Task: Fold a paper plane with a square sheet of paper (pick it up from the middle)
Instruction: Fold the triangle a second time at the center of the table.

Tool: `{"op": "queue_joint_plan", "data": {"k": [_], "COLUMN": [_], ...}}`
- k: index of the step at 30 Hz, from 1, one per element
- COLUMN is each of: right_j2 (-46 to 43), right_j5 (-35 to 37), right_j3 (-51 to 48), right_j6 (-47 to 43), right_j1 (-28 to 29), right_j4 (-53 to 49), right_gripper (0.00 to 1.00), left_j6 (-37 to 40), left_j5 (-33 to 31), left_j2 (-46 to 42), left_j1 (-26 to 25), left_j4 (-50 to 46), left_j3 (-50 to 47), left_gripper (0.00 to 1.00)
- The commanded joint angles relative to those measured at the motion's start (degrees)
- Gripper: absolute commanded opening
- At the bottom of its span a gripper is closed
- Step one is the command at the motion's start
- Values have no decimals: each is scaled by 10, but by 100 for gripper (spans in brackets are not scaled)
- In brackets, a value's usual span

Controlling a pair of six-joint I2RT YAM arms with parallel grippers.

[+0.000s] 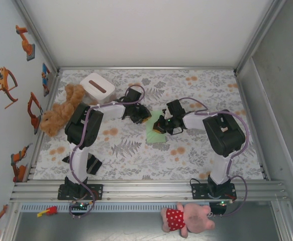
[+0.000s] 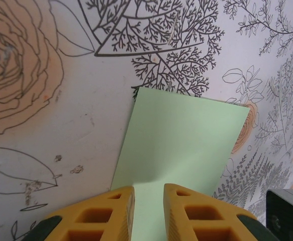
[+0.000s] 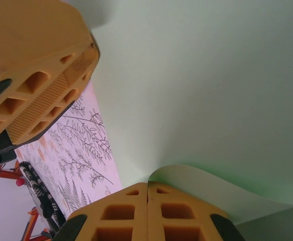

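One square sheet of paper (image 1: 154, 134), pale green: middle of the tabletop (image 1: 196, 155), mostly flat, one edge curled upward. Right gripper (image 3: 147, 188): fingers pressed together, pinching that curled edge. Left gripper (image 2: 149, 193): fingers narrowly parted at another edge, green paper visible in the gap.

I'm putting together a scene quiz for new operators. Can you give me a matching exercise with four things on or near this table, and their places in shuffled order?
Things:
1. green paper
2. white box
3. brown teddy
4. pink pig toy

Places:
A. off the table, on the metal ledge near the right arm's base
B. middle of the table
C. back left of the table, to the right of the teddy
D. left edge of the table, lying beside the box

Pairs: 1-B; 2-C; 3-D; 4-A
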Motion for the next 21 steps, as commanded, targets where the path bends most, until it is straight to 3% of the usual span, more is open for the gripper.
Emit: {"op": "queue_joint_plan", "data": {"k": [1, 21], "right_j2": [8, 15], "right_j5": [-7, -10], "right_j3": [21, 40], "right_j6": [-19, -64], "right_j1": [4, 10], "right_j4": [-13, -59], "right_gripper": [0, 0], "left_j6": [4, 5], "left_j5": [-1, -2], "left_j2": [30, 27], "left_j1": [-6, -7], "left_j4": [-47, -48], "left_j3": [-5, -5], "left_gripper": [24, 24]}}
